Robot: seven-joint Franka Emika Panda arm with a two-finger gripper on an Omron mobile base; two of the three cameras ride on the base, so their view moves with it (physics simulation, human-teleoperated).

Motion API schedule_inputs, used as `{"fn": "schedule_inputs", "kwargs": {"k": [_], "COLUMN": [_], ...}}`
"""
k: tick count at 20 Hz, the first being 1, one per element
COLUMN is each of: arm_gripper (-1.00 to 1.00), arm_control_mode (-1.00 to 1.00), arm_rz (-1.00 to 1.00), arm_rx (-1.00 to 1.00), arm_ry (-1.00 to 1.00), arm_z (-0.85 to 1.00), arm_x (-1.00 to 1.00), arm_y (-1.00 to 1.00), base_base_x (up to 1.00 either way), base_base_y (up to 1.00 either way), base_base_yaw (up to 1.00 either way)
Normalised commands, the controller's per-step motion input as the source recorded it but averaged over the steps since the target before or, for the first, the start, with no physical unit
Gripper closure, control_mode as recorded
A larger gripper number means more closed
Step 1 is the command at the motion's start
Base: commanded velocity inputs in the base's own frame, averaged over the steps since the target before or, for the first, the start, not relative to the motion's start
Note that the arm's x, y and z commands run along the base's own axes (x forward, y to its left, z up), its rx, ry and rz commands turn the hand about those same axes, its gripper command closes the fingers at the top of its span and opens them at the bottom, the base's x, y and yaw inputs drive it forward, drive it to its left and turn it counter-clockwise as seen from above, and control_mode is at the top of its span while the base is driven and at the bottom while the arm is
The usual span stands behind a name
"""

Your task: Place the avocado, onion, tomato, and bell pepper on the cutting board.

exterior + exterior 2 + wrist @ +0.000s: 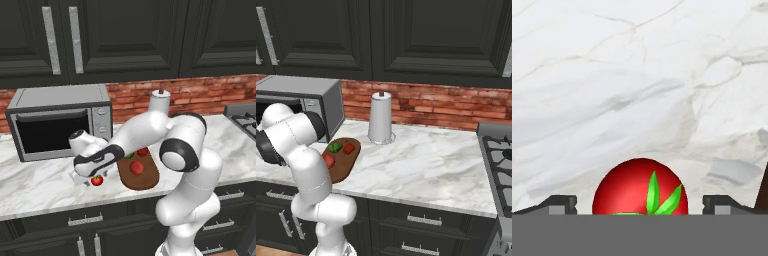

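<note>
Your gripper (86,178) hangs low over the marble counter (40,180), just left of the cutting board (145,181), and in the hand view its two finger tips (562,204) stand wide apart with the tomato (640,186) sitting between them, so you can read the jaws as parted and not closed on anything. You can see a gap on each side of the tomato between it and the tips; neither one touches it. In the left base view the tomato (97,180) lies on the counter right below the hand, close to the board's left edge but off it. On the board you have two red pieces, one near the middle (137,167) and one farther back (143,152), and the green avocado (129,156) beside them, partly covered by the arm. From the right base view you see the avocado (334,147) at the board's far end with a red piece (349,148) just beside it. Behind the board stand the microwave (60,120) and a paper towel roll (380,118), with the stove (501,150) off at the right.
</note>
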Motion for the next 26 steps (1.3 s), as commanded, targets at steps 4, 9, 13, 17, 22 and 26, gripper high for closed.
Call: {"fn": "schedule_inputs", "kwargs": {"k": [4, 9, 13, 17, 22, 26], "arm_gripper": [-1.00, 1.00, 1.00, 1.00, 1.00, 1.00], "arm_control_mode": [-1.00, -1.00, -1.00, -1.00, -1.00, -1.00], "arm_rz": [0.00, 0.00, 0.00, 0.00, 0.00, 0.00], "arm_rx": [0.00, 0.00, -0.01, 0.02, 0.01, 0.01], "arm_ry": [0.00, 0.00, 0.02, 0.02, -0.01, 0.00], "arm_z": [-0.18, -0.20, -0.14, 0.00, 0.47, 0.46], "arm_x": [0.00, 0.00, 0.00, 0.00, -0.05, -0.02], "arm_y": [-0.04, 0.00, 0.02, -0.04, -0.32, -0.37], "base_base_x": [0.00, 0.00, 0.00, 0.00, 0.00, 0.00], "base_base_y": [0.00, 0.00, 0.00, 0.00, 0.00, 0.00], "base_base_yaw": [0.00, 0.00, 0.00, 0.00, 0.00, 0.00]}}
